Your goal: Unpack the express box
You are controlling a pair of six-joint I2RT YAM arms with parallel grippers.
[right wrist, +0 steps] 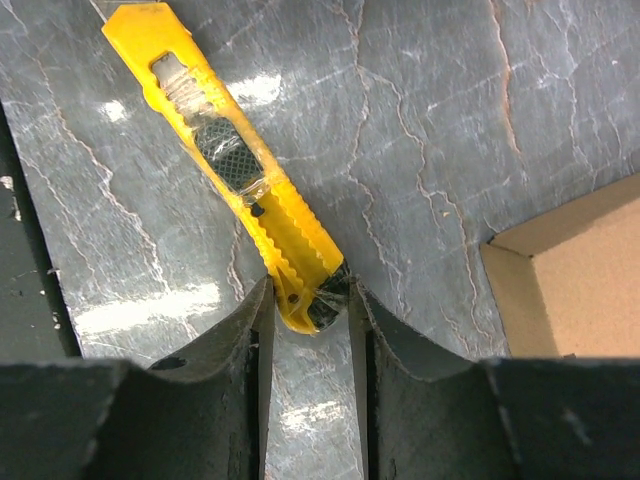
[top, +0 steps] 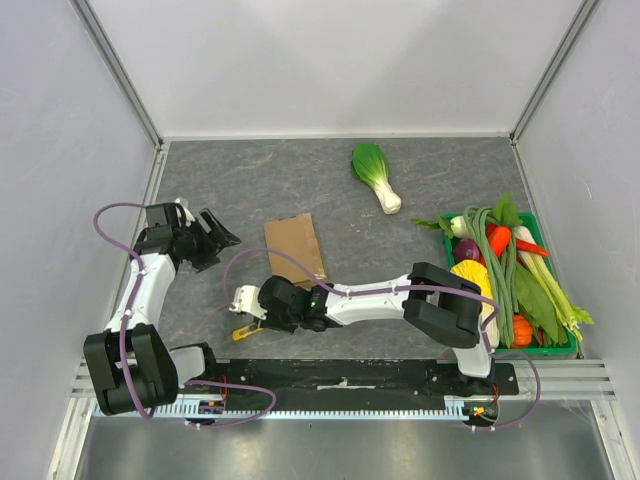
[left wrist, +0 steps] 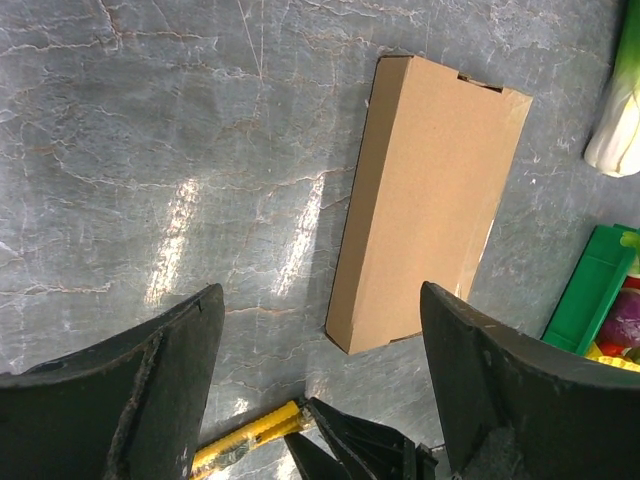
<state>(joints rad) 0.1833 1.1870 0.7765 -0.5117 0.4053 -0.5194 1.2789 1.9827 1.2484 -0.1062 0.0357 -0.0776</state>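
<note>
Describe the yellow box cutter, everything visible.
The box cutter is a slim yellow plastic handle with ribbed edges, a slider slot near its far end and clear tape over a black patch midway. No blade shows. It lies flat on the grey table, apart from the cardboard box, its near end pinched between the right gripper's jaws.

The left arm [top: 140, 290] and right arm [top: 365, 300] are showing white links between bulky black joints, each trailing a looping purple cable [top: 120, 205]. Matte black fingers [right wrist: 230, 380] are tapering bluntly.
</note>
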